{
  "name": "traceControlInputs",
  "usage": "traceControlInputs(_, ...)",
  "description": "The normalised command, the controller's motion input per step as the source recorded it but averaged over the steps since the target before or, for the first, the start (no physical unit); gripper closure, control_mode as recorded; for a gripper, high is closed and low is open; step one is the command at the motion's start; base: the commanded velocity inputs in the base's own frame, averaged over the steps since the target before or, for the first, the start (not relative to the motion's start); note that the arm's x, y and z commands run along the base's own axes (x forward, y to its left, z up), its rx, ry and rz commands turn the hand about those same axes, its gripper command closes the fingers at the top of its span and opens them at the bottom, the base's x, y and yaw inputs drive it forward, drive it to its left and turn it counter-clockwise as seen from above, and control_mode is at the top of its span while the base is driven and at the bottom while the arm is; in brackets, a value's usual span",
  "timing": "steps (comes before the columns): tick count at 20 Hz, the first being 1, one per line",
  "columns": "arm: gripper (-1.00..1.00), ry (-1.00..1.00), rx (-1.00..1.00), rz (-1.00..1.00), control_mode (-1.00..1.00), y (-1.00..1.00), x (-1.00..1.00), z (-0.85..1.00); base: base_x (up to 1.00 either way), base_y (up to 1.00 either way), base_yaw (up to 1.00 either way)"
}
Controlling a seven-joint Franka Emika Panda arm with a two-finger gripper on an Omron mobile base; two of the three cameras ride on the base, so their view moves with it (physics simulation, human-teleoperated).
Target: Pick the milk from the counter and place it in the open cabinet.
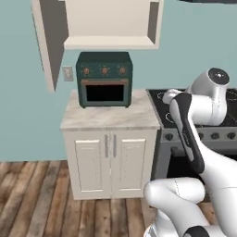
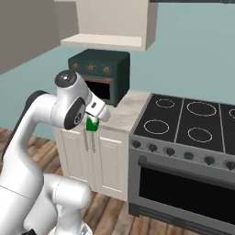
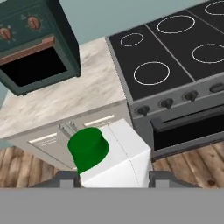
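The cream, beige-walled wall cabinet (image 1: 111,23) with a plain bare shelf hangs open at the top of the left base view, directly above the dark green countertop oven (image 1: 104,78), which stands on a small beige marble-patterned tabletop (image 1: 111,116) over a cream two-door base cabinet (image 1: 111,162). To the right of that stands a black cooktop on a grey steel range (image 2: 193,137).

The white arm is folded low in front of the base cabinet. Its pincer (image 2: 93,125) is closed on the small white milk carton with the green cap (image 3: 109,157): in the hand view the carton sits between the two dark tips, cap toward 11 o'clock, its long axis running along the line of the fingers. In the right base view only a green patch of the carton (image 2: 92,124) shows under the wrist.

The relation that matters: from the held carton, the cabinet shelf lies at about 12 o'clock, well above and farther back, past the oven. I judge the coming move to be a lift clear over the oven top, then a reach inward to the shelf, with the open cabinet door (image 1: 50,41) at 10 o'clock to avoid.
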Motion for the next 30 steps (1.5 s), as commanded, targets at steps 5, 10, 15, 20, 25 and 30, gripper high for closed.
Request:
traceControlInputs(5, 1.0, 0.0, 0.0, 0.0, 1.0, 0.0, 0.0, 0.0, 0.79, 0.0, -0.21)
traceControlInputs(10, 1.0, 0.0, 0.0, 0.0, 1.0, 0.0, 0.0, 0.0, 0.68, 0.32, -0.19)
traceControlInputs(15, 1.0, 0.0, 0.0, 0.0, 1.0, 0.0, 0.0, 0.0, 0.07, 0.54, -0.08)
traceControlInputs(20, 1.0, 0.0, 0.0, 0.0, 1.0, 0.0, 0.0, 0.0, 0.11, 0.27, 0.0)
traceControlInputs(25, 1.0, 0.0, 0.0, 0.0, 1.0, 0.0, 0.0, 0.0, 0.64, 0.04, 0.0)
traceControlInputs(30, 1.0, 0.0, 0.0, 0.0, 1.0, 0.0, 0.0, 0.0, 0.37, 0.08, 0.0)
